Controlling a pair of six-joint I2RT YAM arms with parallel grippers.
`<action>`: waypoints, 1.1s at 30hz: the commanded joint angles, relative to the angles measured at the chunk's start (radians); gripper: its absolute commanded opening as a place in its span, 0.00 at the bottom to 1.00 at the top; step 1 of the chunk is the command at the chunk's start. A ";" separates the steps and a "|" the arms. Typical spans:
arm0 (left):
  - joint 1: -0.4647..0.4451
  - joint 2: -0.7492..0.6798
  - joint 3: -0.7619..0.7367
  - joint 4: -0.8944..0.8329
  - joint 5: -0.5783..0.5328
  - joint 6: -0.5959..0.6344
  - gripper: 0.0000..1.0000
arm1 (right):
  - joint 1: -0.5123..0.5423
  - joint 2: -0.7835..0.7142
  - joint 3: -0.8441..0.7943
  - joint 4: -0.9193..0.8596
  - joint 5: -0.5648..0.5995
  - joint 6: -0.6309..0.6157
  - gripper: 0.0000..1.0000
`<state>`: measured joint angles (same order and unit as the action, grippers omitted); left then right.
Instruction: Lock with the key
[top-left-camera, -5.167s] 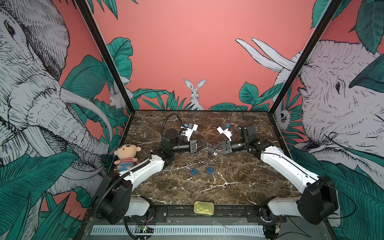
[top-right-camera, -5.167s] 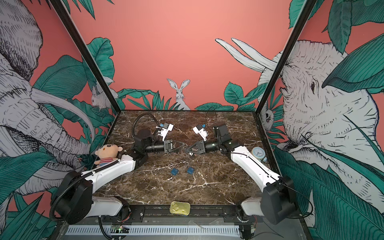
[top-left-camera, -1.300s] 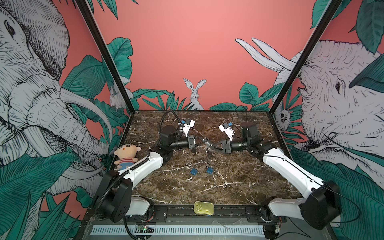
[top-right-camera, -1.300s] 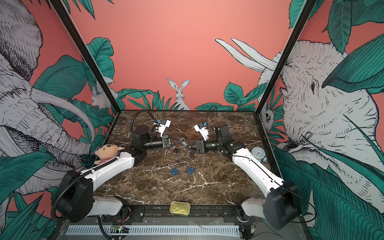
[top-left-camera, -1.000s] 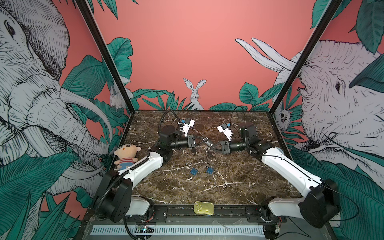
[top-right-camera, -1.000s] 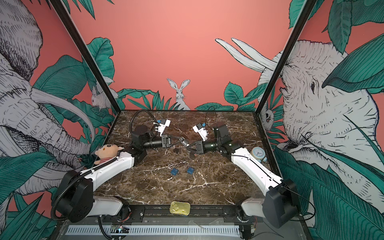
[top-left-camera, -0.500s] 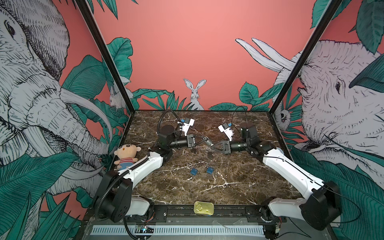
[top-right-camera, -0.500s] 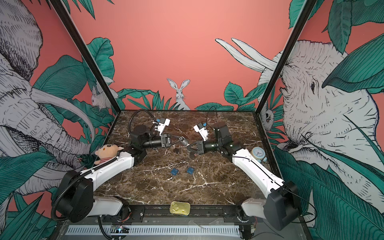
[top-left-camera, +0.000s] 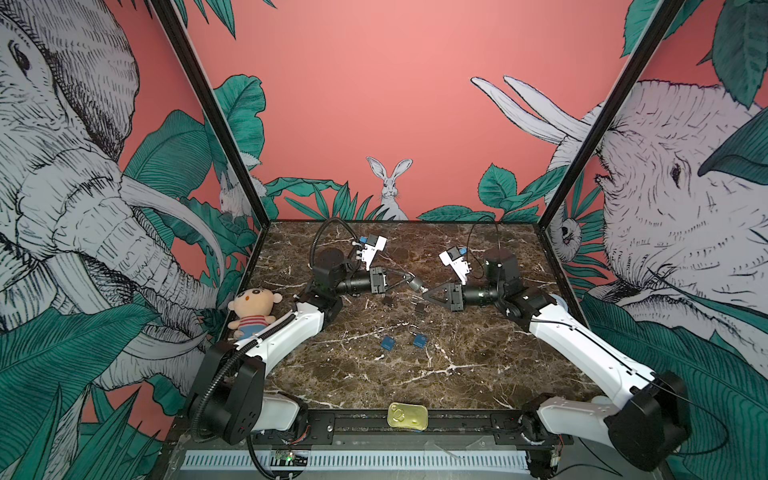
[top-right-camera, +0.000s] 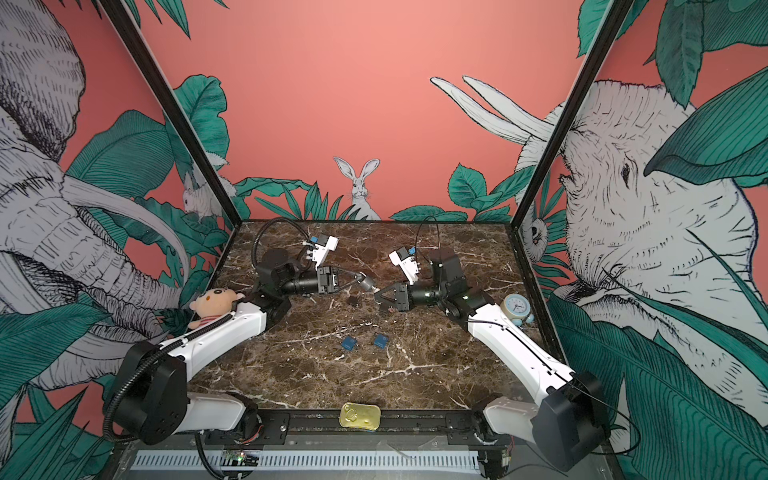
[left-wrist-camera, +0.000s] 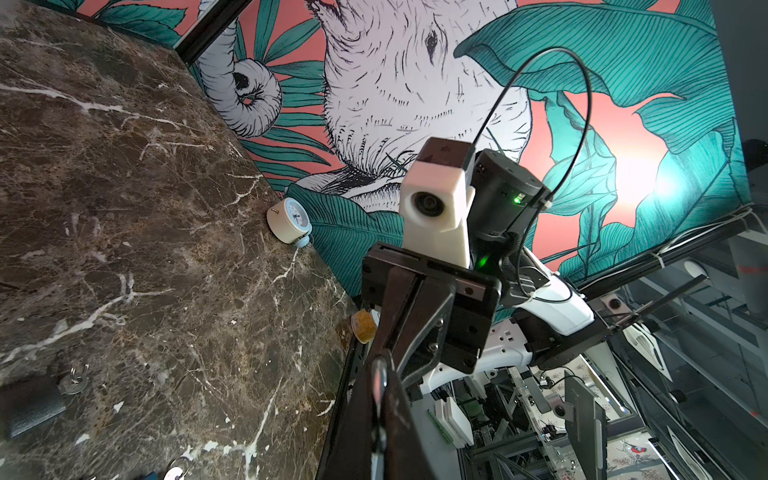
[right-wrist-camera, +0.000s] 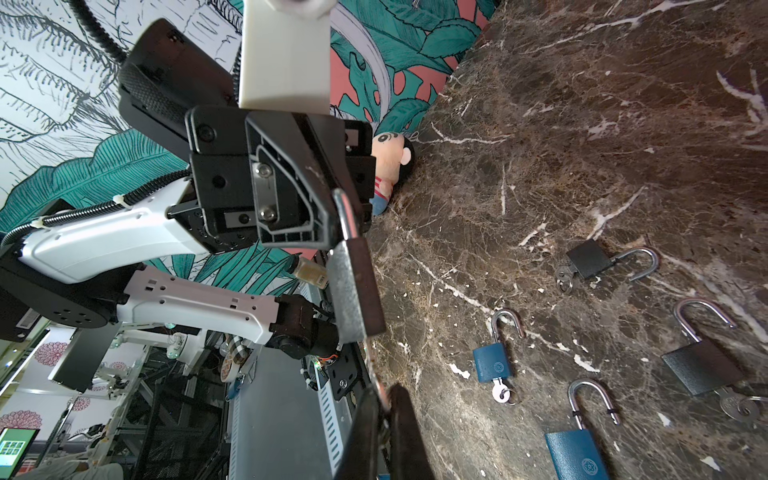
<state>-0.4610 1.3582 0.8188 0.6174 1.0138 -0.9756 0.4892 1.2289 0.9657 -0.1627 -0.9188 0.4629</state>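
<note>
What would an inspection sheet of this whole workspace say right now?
Surface: dark marble table, no spills seen.
Job's things: held padlock in the air; blue padlocks and black padlocks lying on the table, shackles open.
Clutter: doll, clock, tin.
Grippers: left gripper shut on the held padlock's shackle; right gripper shut on what looks like its key.
Cables: hose loops above left arm, thin cable above right; neither snagged.
Surroundings: jungle mural walls.
</note>
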 joint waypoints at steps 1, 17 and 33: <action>0.063 -0.043 0.047 0.030 -0.067 -0.003 0.00 | -0.019 -0.038 -0.032 -0.073 -0.028 -0.030 0.00; 0.079 -0.011 0.092 0.070 -0.058 -0.036 0.00 | -0.031 -0.064 -0.055 -0.103 -0.029 -0.047 0.00; -0.122 0.235 0.322 -0.472 -0.128 0.322 0.00 | -0.266 -0.127 -0.151 -0.049 0.191 0.016 0.00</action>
<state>-0.5259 1.5219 1.0775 0.2943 0.9176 -0.7586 0.2764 1.1297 0.8333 -0.2501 -0.8009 0.4625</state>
